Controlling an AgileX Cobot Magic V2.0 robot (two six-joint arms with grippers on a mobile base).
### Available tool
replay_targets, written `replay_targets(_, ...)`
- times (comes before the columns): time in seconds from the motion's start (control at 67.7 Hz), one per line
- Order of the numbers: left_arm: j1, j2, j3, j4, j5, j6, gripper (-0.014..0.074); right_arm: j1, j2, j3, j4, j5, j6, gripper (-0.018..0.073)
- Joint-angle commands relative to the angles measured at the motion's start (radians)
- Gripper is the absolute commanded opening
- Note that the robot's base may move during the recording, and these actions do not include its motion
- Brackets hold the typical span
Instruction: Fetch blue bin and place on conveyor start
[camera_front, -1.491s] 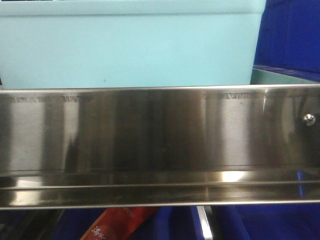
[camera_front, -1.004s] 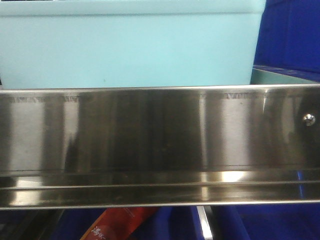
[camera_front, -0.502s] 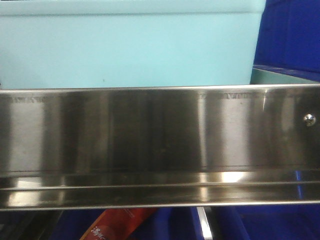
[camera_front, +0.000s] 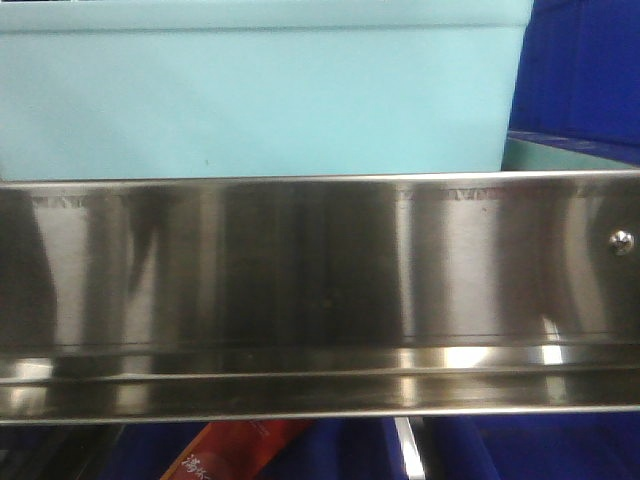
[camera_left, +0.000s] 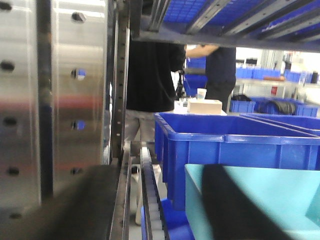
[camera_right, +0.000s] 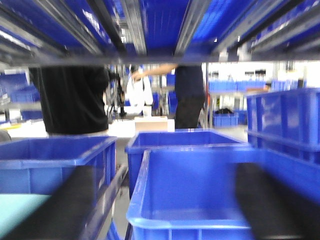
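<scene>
In the front view the blue bin (camera_front: 260, 100) fills the upper left and middle. Its pale aqua wall rises directly behind the top edge of a shiny steel rail (camera_front: 300, 270) that spans the full width. Below the rail a red packet (camera_front: 240, 445) with white lettering pokes out, dark blue crates (camera_front: 585, 70) stand to the bin's right, and a small screw head (camera_front: 621, 239) sits near the rail's right end. From the left wrist, a perforated steel upright (camera_left: 75, 100) takes the left side and a roller track (camera_left: 147, 190) runs beside it. Next comes a royal-blue crate (camera_left: 225, 145), with two people in dark tops (camera_left: 150, 75) standing behind it, and the aqua bin lies at the lower right, in front of that crate. The left gripper (camera_left: 160, 175) has its dark, blurred fingers spread wide, one at the lower left and one over the bin, with the bin's left wall between them. Whether either finger touches the bin cannot be told. From the right wrist, a patch of pale aqua shows in the lower left corner. The right gripper (camera_right: 167, 172) is likewise spread wide and pinches nothing, and an open blue crate (camera_right: 190, 200) shows between its fingers.
</scene>
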Motion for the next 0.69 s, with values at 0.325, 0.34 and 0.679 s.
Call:
replay_targets(0.325,-0.177,0.336,-0.234,-0.009,0.12,0.077,0.0578,0.122,0.261,-0.239,-0.002,0.173,-0.03,0.0568)
replay_targets(0.34,-0.192,0.35,-0.245,-0.009,0.127,0.077,0.0578,0.134,0.273,-0.257,0.0,0.184,-0.03,0.0568)
replay_targets(0.679,-0.434,0.753,-0.516,-0.003,0.27,0.07,0.0578,0.407,0.676,-0.533,0.011,0.443,-0.027,0.0568)
